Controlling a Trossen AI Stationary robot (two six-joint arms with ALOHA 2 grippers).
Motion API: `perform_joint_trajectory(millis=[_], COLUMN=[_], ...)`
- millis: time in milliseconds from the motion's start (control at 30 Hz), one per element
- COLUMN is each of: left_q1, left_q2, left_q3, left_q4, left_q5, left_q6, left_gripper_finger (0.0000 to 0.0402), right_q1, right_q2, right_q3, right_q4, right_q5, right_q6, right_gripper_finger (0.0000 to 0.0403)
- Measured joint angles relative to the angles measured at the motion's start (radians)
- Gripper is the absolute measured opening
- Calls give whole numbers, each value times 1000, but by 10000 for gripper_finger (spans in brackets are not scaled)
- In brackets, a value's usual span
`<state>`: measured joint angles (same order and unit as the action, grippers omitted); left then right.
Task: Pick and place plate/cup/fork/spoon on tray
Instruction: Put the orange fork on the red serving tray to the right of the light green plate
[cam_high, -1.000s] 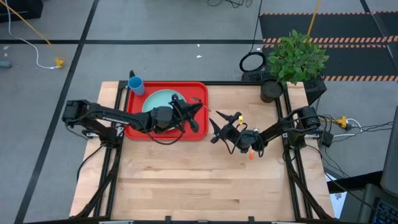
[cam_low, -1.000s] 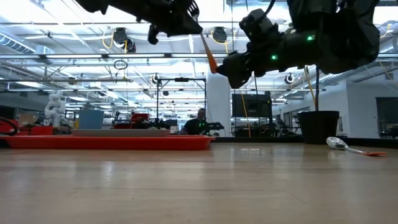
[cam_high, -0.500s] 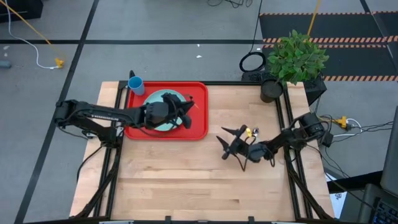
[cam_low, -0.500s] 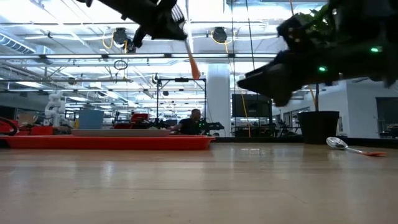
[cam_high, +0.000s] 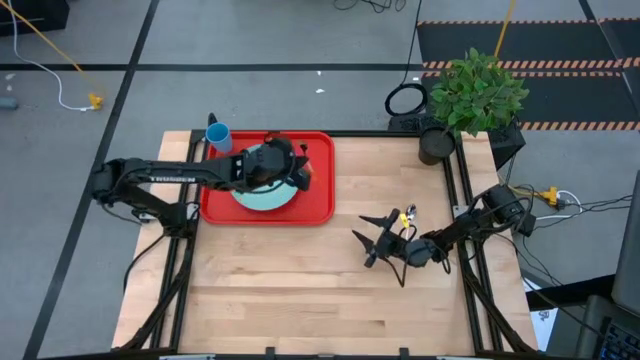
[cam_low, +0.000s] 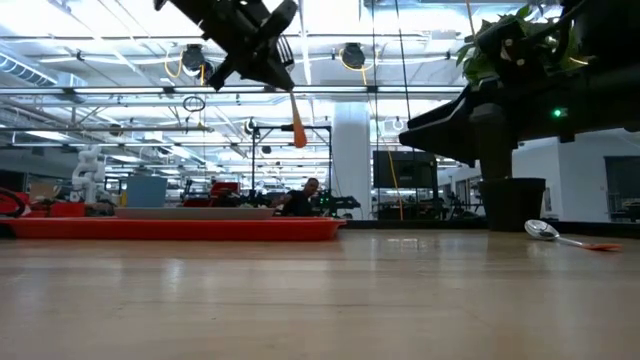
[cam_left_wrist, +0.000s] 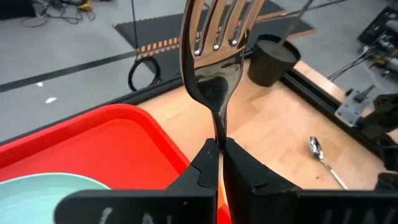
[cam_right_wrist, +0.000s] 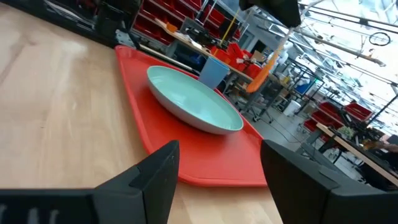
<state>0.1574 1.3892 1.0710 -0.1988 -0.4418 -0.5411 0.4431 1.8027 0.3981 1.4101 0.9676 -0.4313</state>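
Note:
My left gripper is shut on the fork, high above the red tray at the right edge of the pale turquoise plate. The plate lies on the tray. The fork's orange handle hangs below the fingers. My right gripper is open and empty over bare wood right of the tray. The spoon lies flat on the table on the right; my right arm partly hides it in the high view. The blue cup stands at the tray's far left corner, on the tray. My left gripper pinches the fork's metal neck, just below the tines, between its two fingers. The tines stick out past the fingertips and the orange handle slants down on the other side. The fork is lifted clear, high above the tray.
A potted plant stands at the table's far right corner. A black ring lies on the floor beyond the far edge. Bare wood lies between the tray and the table's near edge. The room with shelves shows behind the table.
My left gripper has carried the fork from the tray's right part toward the far left, to the plate's edge; the fork's handle now hangs lower and steeper. My right gripper has drawn back from the tray toward the table's near right.

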Motion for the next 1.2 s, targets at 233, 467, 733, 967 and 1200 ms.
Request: perform_joint_trajectory(millis=[233,467,733,967,1200], left_q1=[49,99,131,144,153], left_q2=[154,290,325,376,432], left_q3=[169,292,328,330,329], left_q4=[-113,-278,-436,-434,-487], left_q5=[32,154,210,294,358], left_q6=[-20,-92,-205,-275,-338], left_gripper_finger=[5,8,9,4,10], right_q1=[-3,11,36,75,123], right_q2=[0,0,0,0,0], right_q3=[0,0,0,0,0], right_q4=[16,3,-1,-9,-15], right_q5=[-3,-4,-117,-174,-187], right_q6=[0,1,52,70,49], right_gripper_finger=[219,219,219,219,219])
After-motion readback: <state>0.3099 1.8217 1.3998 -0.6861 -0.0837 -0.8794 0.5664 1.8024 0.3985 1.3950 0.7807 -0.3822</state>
